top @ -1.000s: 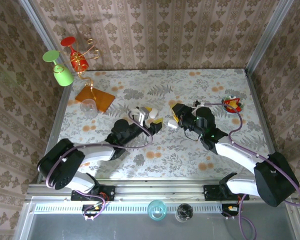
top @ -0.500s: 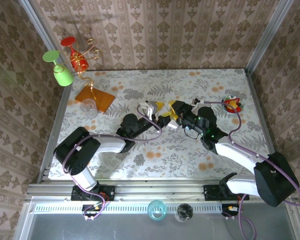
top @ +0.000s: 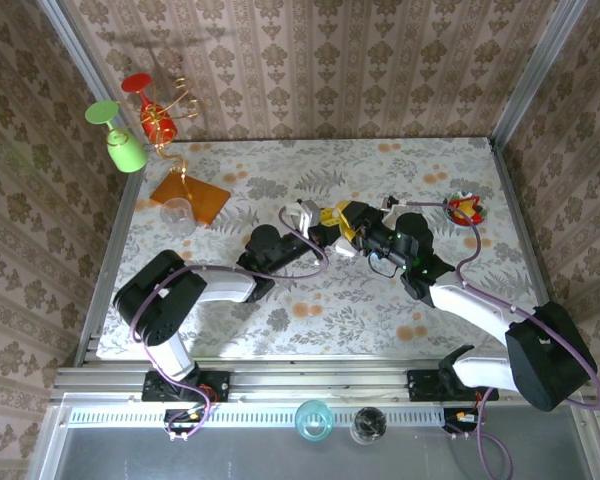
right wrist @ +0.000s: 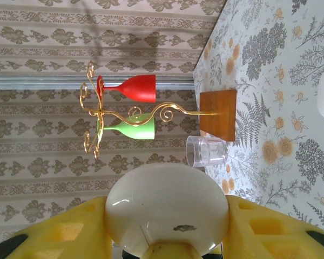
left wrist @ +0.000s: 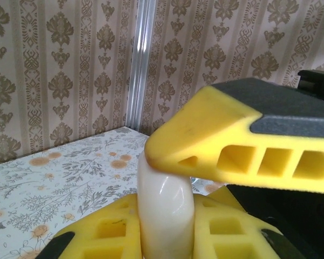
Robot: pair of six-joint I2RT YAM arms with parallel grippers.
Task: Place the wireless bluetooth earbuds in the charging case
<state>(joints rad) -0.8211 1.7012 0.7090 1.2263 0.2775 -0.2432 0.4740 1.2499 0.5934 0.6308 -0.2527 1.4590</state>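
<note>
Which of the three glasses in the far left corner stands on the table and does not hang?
The clear glass. It stands on the table beside the wooden base, while the red glass and the green glass hang from the gold rack.

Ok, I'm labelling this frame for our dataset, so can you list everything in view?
gold wire stand on an orange square base: one, back left of the floral table
red stemmed glass, green stemmed glass: one each, on that stand
clear plastic cup: one, beside the base
small red-and-yellow object: one, table's right side
small white piece: one, mid-table
white glossy pebble-shaped case: one, in the right gripper
white glossy rounded piece: one, in the left gripper; possibly the same case
teal cup, dark glass: one each, grey near ledge
grippers: two, yellow-fingered, meeting mid-table, both shut
</note>
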